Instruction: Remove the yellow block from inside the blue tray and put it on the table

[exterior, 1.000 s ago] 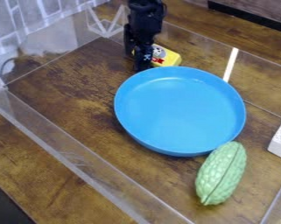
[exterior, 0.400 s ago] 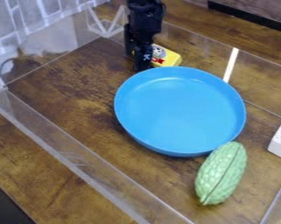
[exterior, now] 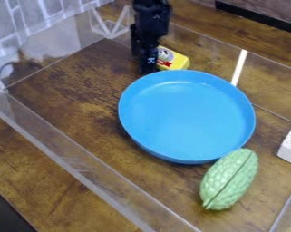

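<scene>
The yellow block (exterior: 173, 61) lies flat on the table (exterior: 75, 104), just past the far-left rim of the blue tray (exterior: 187, 116). The tray is empty and sits in the middle of the view. My black gripper (exterior: 148, 60) points down at the block's left side, its fingers low by the tabletop. It stands open, and its body hides the block's left edge. I cannot tell whether a finger touches the block.
A bumpy green gourd (exterior: 228, 179) lies on the table at the tray's near-right rim. A white object (exterior: 290, 143) shows at the right edge. A clear plastic wall (exterior: 75, 149) runs along the near-left side of the table.
</scene>
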Robot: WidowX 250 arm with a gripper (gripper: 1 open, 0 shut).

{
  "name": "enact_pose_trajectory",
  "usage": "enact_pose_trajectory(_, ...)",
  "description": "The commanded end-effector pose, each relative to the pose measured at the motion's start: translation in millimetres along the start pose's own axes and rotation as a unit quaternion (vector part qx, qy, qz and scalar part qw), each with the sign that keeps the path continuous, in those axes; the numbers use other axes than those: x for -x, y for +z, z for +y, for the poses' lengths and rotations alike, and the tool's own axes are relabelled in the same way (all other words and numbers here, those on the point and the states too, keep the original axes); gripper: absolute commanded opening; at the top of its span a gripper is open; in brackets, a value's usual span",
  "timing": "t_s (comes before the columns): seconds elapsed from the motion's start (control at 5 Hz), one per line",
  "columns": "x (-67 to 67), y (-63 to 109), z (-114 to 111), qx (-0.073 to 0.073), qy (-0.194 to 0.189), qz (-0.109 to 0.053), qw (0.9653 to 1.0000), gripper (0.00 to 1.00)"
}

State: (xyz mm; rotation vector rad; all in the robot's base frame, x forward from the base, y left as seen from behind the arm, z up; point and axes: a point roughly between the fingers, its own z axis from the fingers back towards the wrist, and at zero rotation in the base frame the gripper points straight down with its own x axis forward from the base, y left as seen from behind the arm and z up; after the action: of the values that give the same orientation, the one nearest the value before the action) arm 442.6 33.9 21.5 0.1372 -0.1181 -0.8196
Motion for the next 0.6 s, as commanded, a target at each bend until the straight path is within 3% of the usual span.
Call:
enact_pose_trajectory(0.0, -20.8, 1.8, -17.6, -0.005, 0.004, -0.001, 1.0, 1.0)
enact_pose_trajectory(0.2, -20.2, -0.8, -20.2, -0.007, -0.017, -0.003, 0.9998, 1.0)
enact_pose_trajectory(0.4, -16.3, -3.7, -18.4, -0.011, 0.007, 0.0, 0.9999, 1.0)
